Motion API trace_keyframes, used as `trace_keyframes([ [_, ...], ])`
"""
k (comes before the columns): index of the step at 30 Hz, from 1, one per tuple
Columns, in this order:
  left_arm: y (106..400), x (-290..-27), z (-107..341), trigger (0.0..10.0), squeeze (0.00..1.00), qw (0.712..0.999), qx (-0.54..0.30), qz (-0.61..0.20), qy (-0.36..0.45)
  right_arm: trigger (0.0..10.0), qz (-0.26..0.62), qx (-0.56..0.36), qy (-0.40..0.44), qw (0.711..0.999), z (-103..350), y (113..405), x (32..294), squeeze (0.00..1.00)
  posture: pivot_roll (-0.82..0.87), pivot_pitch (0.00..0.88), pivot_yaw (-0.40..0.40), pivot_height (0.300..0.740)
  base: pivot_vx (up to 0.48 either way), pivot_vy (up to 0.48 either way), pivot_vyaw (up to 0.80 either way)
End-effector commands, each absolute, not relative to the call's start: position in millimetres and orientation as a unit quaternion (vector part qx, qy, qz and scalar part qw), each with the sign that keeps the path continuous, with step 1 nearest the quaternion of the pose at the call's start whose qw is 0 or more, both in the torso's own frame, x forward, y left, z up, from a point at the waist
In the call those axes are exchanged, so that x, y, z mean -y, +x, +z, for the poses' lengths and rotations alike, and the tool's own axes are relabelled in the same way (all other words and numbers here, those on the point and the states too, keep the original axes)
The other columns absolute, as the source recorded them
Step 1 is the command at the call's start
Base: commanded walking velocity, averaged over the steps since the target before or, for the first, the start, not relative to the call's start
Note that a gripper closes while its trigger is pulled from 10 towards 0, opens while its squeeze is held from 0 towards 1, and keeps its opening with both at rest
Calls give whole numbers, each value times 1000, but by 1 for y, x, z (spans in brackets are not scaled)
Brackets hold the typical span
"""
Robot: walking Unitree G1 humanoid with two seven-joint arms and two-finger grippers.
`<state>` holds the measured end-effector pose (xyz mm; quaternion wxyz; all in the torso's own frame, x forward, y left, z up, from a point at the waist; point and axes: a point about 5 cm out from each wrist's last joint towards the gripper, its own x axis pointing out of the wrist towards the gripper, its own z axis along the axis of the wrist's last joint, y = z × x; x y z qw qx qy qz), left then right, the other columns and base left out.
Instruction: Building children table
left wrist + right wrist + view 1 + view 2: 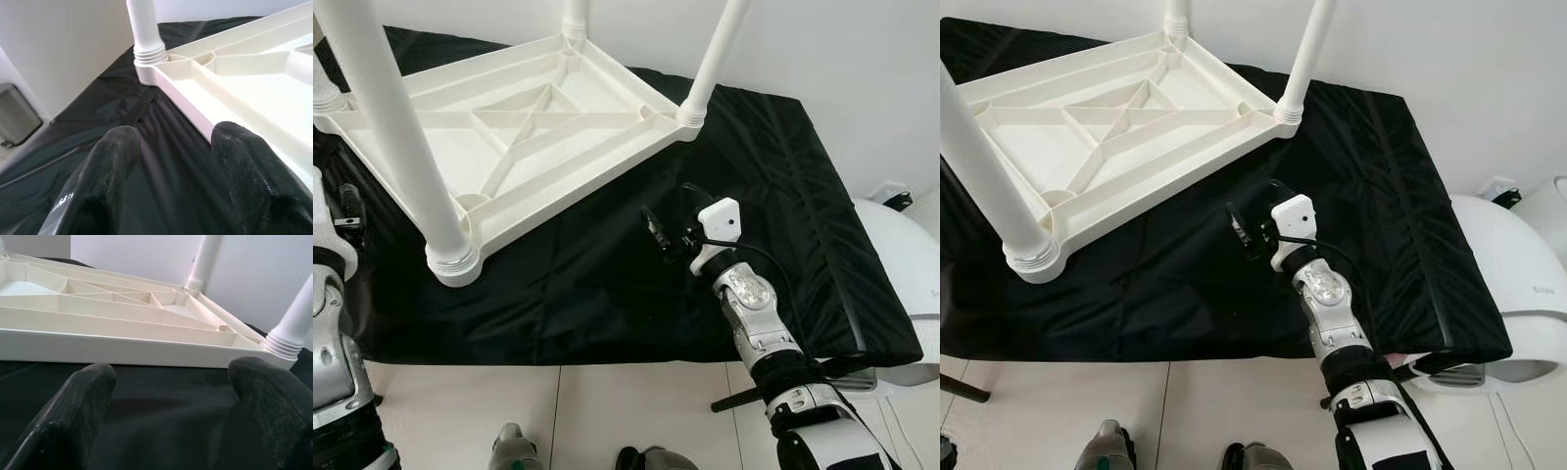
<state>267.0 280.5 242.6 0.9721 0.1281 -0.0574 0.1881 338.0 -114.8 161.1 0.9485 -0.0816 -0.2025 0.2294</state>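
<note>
A white plastic children's table (509, 137) lies upside down on a black cloth (607, 284), its ribbed underside facing up. White legs stand in its corners: a near one (401, 147), a far right one (710, 64) and a far one (574, 20). My right gripper (658, 233) hovers low over the cloth just off the table's right front edge (122, 347), open and holding nothing. My left gripper (177, 134) is at the table's left side, open and holding nothing, facing a corner leg (145, 29) and the rim (230, 93).
A white rounded appliance (901, 264) sits against the cloth's right end, with a wall socket (891, 196) behind it. A silver bin (17, 115) stands on the floor by the wall. My feet (514, 450) are on the pale tiles at the cloth's near edge.
</note>
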Motion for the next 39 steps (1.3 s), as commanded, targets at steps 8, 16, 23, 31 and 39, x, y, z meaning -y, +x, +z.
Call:
trace_keyframes([
  [8,290,-246,245,10000,0,973,88,184,108,10000,211,203,-82,952,157,334,121,0,185,121,-99,740,0,0,0],
  [16,311,-201,240,10000,0,986,94,93,104,10000,197,206,-81,955,157,332,123,0,167,122,-71,740,0,0,0],
  [23,317,-178,233,10000,0,990,92,50,99,10000,188,207,-80,957,159,332,125,0,161,136,-63,740,0,0,0],
  [31,323,-139,230,10000,0,992,88,-11,87,10000,172,207,-75,960,160,330,129,0,137,152,-42,740,0,0,0],
  [39,326,-113,226,10000,0,994,76,-42,67,10000,153,199,-34,967,160,325,142,0,119,163,-16,740,0,0,0],
])
